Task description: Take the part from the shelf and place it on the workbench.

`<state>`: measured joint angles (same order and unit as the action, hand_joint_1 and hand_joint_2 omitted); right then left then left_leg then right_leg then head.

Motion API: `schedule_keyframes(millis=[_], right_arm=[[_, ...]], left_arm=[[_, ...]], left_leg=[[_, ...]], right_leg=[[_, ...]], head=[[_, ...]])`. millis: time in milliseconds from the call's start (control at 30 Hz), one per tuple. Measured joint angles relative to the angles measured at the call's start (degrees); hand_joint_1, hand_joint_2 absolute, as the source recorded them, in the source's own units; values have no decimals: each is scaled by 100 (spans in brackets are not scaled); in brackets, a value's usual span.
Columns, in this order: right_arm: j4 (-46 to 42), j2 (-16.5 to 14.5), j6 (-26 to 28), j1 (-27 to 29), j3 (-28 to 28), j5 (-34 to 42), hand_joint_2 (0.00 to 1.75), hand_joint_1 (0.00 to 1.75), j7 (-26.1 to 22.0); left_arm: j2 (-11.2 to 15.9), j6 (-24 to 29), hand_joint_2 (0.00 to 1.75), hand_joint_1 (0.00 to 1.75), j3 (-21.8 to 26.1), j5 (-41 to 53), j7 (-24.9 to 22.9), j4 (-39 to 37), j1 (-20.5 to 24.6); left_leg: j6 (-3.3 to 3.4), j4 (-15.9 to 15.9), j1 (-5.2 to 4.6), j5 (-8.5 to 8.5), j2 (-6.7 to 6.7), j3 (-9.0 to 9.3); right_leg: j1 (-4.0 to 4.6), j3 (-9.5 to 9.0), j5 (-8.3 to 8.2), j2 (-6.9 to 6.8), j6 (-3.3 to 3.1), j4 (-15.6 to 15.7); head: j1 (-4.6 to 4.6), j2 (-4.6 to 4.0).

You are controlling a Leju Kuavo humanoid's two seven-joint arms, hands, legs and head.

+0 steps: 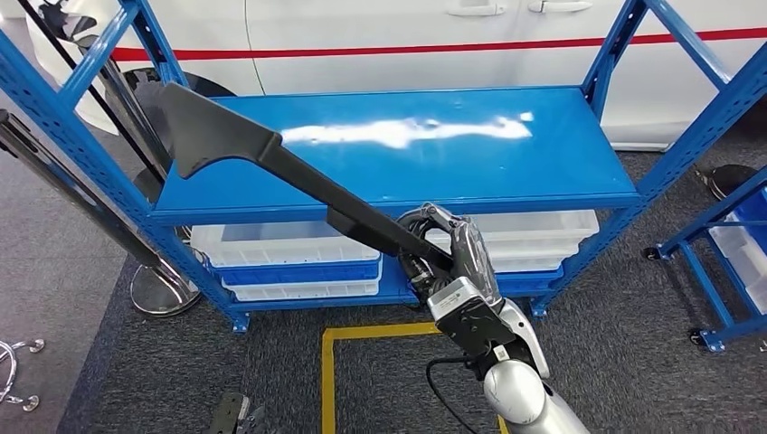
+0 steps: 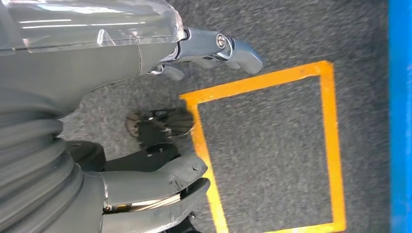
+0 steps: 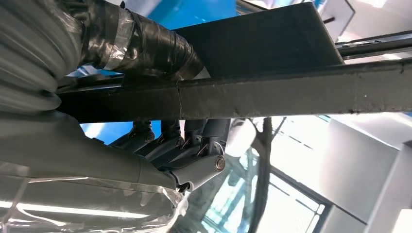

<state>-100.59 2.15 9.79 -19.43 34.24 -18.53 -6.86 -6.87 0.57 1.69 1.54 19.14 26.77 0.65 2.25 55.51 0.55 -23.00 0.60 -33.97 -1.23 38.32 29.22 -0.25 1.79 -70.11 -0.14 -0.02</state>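
The part [image 1: 271,163] is a long black bar with a wide flat end. My right hand [image 1: 452,258] grips its near end and holds it slanting up and to the left over the blue shelf [image 1: 506,172]. The wide end hangs above the shelf's left corner. In the right wrist view the bar [image 3: 272,94] runs across the picture with my dark fingers [image 3: 189,141] curled around it and my thumb [image 3: 141,48] wrapped over it. My left hand [image 2: 121,111] hangs over the grey carpet, its fingers [image 2: 228,48] and thumb [image 2: 160,187] apart with nothing between them.
White and blue trays [image 1: 298,262] lie on the shelf's lower level. A white car body [image 1: 407,36] stands behind the shelf. A yellow floor marking [image 1: 362,362] lies in front of me. A second blue rack [image 1: 733,235] is at the right, stand bases [image 1: 163,289] at the left.
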Motion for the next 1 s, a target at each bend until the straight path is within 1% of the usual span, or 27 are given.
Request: schedule_keyframes(millis=[67,100,133,200,233,267,300,333,367,400,433,467,500,533,567,600,633,700,733,767,800,833,867,900,933,967,1000], right_arm=[[-1,12,12,18,2,-65,175,175,8],[-2,16,20,28,2,-88,175,175,13],[-2,22,32,41,3,-106,175,175,17],[-2,34,56,74,7,-139,175,175,24],[-2,38,66,85,10,-162,175,175,26],[-3,39,74,93,13,-183,175,175,28],[-3,40,79,101,16,-200,175,175,30],[-4,40,86,114,19,-214,175,175,30],[-5,42,97,142,22,-234,175,175,33],[-10,43,109,189,25,-269,175,175,40],[-30,44,124,259,28,-320,175,175,52],[-61,45,135,344,32,-376,175,175,67],[-103,44,142,430,39,-428,175,175,80],[-150,44,146,506,48,-472,175,175,91],[-194,44,149,563,59,-501,175,175,96],[-229,44,152,604,71,-519,175,175,99],[-256,44,156,631,81,-529,175,175,101],[-291,45,160,667,93,-537,175,175,104],[-302,48,161,681,96,-542,175,175,105],[-315,52,162,694,97,-547,175,175,108],[-325,58,162,703,97,-556,175,175,109],[-334,63,161,713,97,-562,175,175,111],[-342,66,157,723,97,-571,175,175,113],[-345,69,152,734,97,-580,175,175,113],[-345,72,148,744,97,-587,175,175,114],[-345,77,144,747,97,-594,175,175,113],[-345,81,139,742,97,-596,175,175,106]], left_arm=[[-7,-9,175,0,-58,8,-9,0,15],[-10,-12,175,0,-81,12,-13,0,27],[-14,-13,175,0,-99,16,-16,-1,38],[-19,-16,175,0,-125,23,-20,-3,52],[-19,-19,175,0,-140,27,-22,-5,56],[-19,-23,175,0,-161,30,-24,-7,62],[-19,-27,175,0,-184,31,-26,-11,69],[-19,-31,175,0,-207,34,-28,-16,76],[-19,-34,175,0,-230,40,-32,-27,85],[-19,-36,175,0,-251,48,-35,-40,91],[-19,-36,175,0,-279,57,-38,-60,95],[-19,-34,175,0,-314,64,-39,-79,97],[-19,-29,175,0,-350,69,-39,-96,100],[-18,-22,175,0,-385,73,-39,-111,109],[-11,-13,175,0,-412,74,-39,-120,121],[-4,-7,175,0,-435,75,-40,-128,138],[3,-2,175,0,-462,76,-42,-136,152],[10,3,175,0,-509,77,-49,-154,161],[7,5,175,0,-527,78,-55,-164,163],[5,8,175,0,-539,81,-61,-172,168],[2,14,175,0,-550,84,-70,-180,174],[1,21,175,0,-563,87,-80,-185,180],[1,31,175,0,-579,88,-90,-190,181],[1,40,175,0,-596,86,-98,-196,181],[1,46,175,0,-613,81,-102,-200,180],[1,50,175,0,-627,73,-105,-204,181],[1,53,175,0,-637,59,-106,-207,183]], left_leg=[[-51,85,7,41,0,-124],[-84,120,4,67,-1,-168],[-120,142,-2,95,-2,-201],[-195,154,2,145,-6,-231],[-228,186,12,98,-8,-253],[-260,300,22,-33,-11,-297],[-290,538,32,-253,-14,-378],[-318,890,38,-524,-16,-484],[-339,1299,41,-778,-16,-594],[-350,1655,42,-949,-16,-673],[-349,1842,42,-1001,-16,-667],[-335,1811,41,-942,-17,-553],[-304,1563,33,-811,-21,-334],[-251,1155,18,-677,-29,-38],[-190,715,0,-607,-36,255],[-148,370,-21,-581,-43,469],[-115,153,-42,-586,-48,583],[-87,31,-68,-531,-48,580],[-66,-17,-58,-454,-33,562],[-39,-74,-42,-370,-21,535],[-16,-124,-22,-279,-7,490],[-4,-139,-10,-204,4,426],[9,-125,-12,-143,4,332],[7,-88,-13,-87,8,228],[0,-44,-13,-38,12,119],[-13,6,-9,8,15,4],[-34,64,-1,51,17,-116]], right_leg=[[-8,-527,-131,6,-2,771],[3,-692,-128,11,-22,1051],[22,-767,-93,19,-44,1201],[39,-755,-119,22,-116,1233],[34,-736,-151,16,-166,1240],[24,-705,-192,6,-229,1249],[16,-665,-239,-5,-287,1261],[25,-614,-284,-14,-326,1258],[35,-557,-327,-19,-350,1253],[47,-499,-370,-25,-357,1246],[60,-440,-409,-28,-360,1235],[72,-381,-446,-30,-360,1220],[86,-327,-481,-29,-358,1205],[95,-278,-516,-26,-355,1189],[110,-235,-550,-22,-342,1177],[112,-205,-589,-21,-318,1173],[103,-186,-630,-22,-288,1176],[81,-171,-731,-25,-212,1217],[79,-150,-732,-11,-181,1221],[87,-109,-640,5,-154,1169],[95,-43,-441,20,-131,1014],[94,46,-154,32,-113,740],[89,133,133,33,-94,389],[78,199,332,32,-74,37],[64,215,400,30,-54,-216],[47,156,340,29,-35,-312],[26,-3,193,27,-16,-209]], head=[[-1,0],[-2,0],[-2,0],[-2,0],[-2,0],[-3,0],[-4,0],[-5,0],[-6,0],[-6,0],[-6,0],[-6,0],[-6,0],[-6,0],[-5,0],[-5,0],[-4,0],[-5,0],[-3,0],[1,0],[4,0],[7,0],[8,0],[8,0],[8,0],[8,0],[8,0]])
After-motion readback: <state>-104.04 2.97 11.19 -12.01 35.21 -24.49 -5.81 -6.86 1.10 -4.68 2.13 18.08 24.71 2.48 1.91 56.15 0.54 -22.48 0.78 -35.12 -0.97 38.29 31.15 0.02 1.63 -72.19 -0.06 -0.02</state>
